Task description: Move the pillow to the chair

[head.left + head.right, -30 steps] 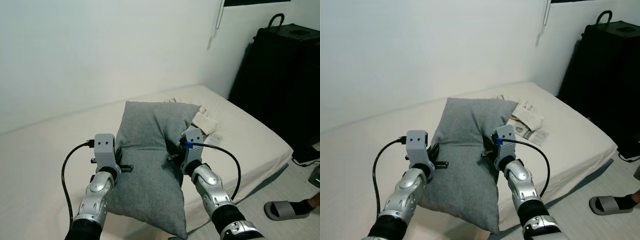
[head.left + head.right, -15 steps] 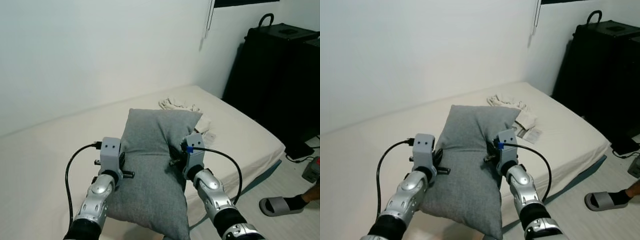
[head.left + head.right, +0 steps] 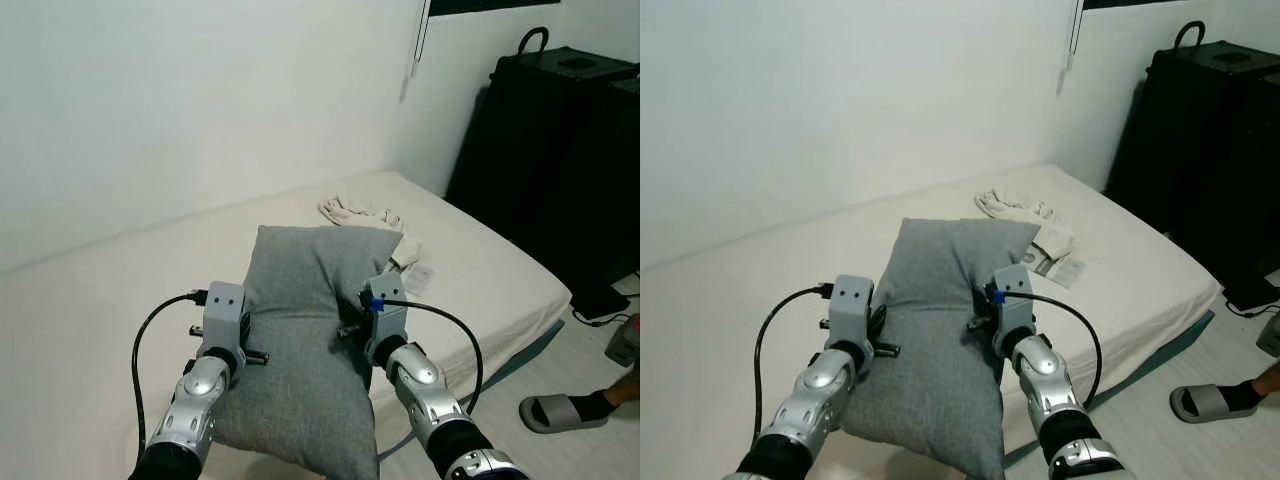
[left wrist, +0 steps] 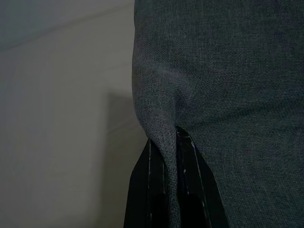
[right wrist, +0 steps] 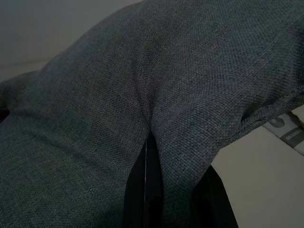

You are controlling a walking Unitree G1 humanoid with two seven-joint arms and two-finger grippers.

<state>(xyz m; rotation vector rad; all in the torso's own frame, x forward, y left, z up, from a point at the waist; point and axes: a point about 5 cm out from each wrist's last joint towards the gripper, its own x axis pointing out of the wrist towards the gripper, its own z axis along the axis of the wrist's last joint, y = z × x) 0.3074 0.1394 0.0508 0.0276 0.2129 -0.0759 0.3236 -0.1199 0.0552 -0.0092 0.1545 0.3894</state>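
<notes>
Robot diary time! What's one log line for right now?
step: carry | left gripper: shut on pillow edge | right gripper: shut on pillow's other side | pillow: held over bed | chair: unseen

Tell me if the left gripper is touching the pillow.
Touching. The left wrist view shows the left gripper shut on a pinched fold of the pillow.

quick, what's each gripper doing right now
Left gripper: shut on a fold at the grey pillow's left edge.
Right gripper: shut on a fold at its right edge.
</notes>
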